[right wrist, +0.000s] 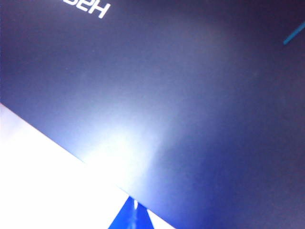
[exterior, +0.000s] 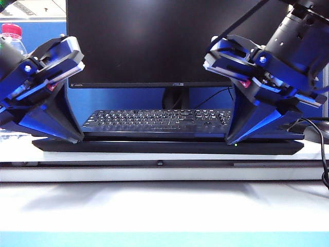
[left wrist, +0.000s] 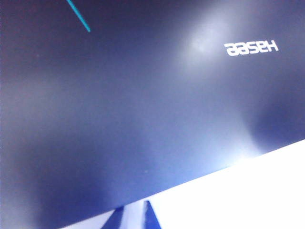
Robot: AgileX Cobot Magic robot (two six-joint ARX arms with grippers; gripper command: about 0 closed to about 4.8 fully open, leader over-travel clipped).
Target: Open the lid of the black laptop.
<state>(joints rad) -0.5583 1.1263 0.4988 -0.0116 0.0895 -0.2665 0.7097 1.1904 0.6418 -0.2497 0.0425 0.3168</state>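
Observation:
The black laptop [exterior: 164, 147] lies flat and low across the white table, a green LED [exterior: 235, 144] lit on its front edge. Its lid [left wrist: 143, 105] fills both wrist views, dark and glossy, with the "Hasee" logo [left wrist: 251, 47] showing. My left gripper [exterior: 78, 138] points down at the laptop's front left edge. In the left wrist view its blue fingers [left wrist: 153, 218] stand slightly apart, tips hidden under the lid's edge. My right gripper [exterior: 230, 140] meets the front right edge. There the lid [right wrist: 190, 95] covers its fingertips [right wrist: 128, 217], which look almost together.
A separate black keyboard [exterior: 157, 119] lies just behind the laptop, under the large ASUS monitor [exterior: 169, 41] on its stand. A bottle with a pink cap [exterior: 13, 38] stands at the back left. A black cable [exterior: 318, 139] runs along the right side.

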